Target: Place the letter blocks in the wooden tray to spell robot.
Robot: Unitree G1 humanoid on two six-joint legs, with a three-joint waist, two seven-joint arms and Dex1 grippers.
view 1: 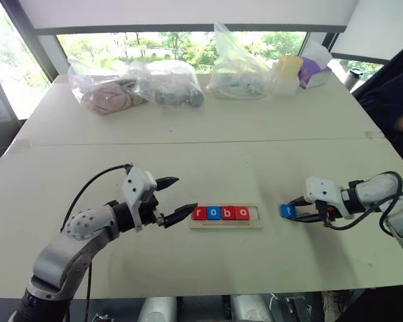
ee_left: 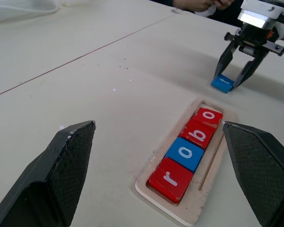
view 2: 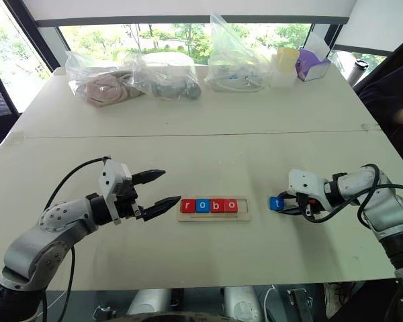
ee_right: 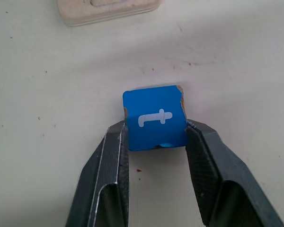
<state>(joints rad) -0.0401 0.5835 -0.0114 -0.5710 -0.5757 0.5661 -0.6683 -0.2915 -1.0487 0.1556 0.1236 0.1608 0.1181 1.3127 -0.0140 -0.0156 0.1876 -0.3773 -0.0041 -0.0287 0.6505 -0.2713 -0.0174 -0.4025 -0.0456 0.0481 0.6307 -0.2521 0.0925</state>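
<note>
Four tiles reading r, o, b, o sit snug in the tray at mid-bench, leaving one slot bare at its right end. The last piece, the blue t tile, lies flat on the bench well to the right of the tray, and the right hand has its two fingers clamped on the tile's opposite edges, low on its near half. The left hand hovers just off the tray's left end with its jaws spread wide and nothing between them.

The step in hand looks to be the pickup of the t. The grip is shallow, so a straight, slow lift seems wise, lest the tile pivot between the fingertips. The carry should then run left to the open slot, with the tile held level and the letter turned to match its neighbours. Lowering it squarely, just beside the second o, should keep it from riding up on the tray's rim or nudging the seated tiles.
</note>
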